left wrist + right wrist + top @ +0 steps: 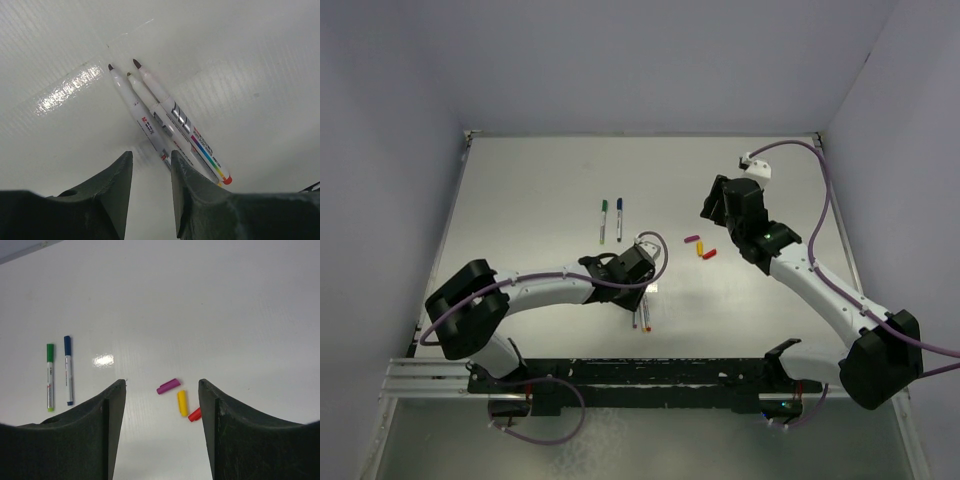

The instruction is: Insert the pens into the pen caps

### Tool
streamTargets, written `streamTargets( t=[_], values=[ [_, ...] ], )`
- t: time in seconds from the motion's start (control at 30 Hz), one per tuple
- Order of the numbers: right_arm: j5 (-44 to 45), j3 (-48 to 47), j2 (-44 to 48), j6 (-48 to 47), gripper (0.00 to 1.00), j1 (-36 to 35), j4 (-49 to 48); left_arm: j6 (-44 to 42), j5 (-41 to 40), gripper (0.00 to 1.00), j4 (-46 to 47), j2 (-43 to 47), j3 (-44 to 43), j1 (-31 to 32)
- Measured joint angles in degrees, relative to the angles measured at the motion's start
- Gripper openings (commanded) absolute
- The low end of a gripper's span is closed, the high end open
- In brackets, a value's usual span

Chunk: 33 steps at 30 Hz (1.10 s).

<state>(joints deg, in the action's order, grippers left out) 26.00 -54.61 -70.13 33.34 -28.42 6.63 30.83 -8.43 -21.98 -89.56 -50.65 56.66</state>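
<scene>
Closest in from above is the black rail (650, 372) that both arms bolt onto, so everything on the table (520, 180) sits within reach. Left gripper (635, 280) hangs right over the three uncapped pens (642, 320). Right gripper (712, 206) sits just beyond the loose caps (700, 248). Two capped pens (611, 220) lie off by themselves further back, and to me that looks like the done pile.

Left wrist cam: jaws partway apart with nothing between them. The uncapped pens (165, 125) are bunched up and touching just ahead. My guess is it's lining up on one, which is fiddly when they're packed like that.

Right wrist cam: jaws wide and empty, framing the magenta cap (167, 386), yellow cap (183, 403) and red cap (195, 414). It's probably choosing a cap to hold steady for a pen.
</scene>
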Motion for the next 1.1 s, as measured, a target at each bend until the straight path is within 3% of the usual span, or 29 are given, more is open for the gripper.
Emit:
streamTargets(
  t=[1.1],
  values=[
    [-0.5,0.0,-1.0,0.0,0.60,0.0,-0.1,0.1,-1.0,0.38,-4.0,-2.4,-0.1,0.5]
  ],
)
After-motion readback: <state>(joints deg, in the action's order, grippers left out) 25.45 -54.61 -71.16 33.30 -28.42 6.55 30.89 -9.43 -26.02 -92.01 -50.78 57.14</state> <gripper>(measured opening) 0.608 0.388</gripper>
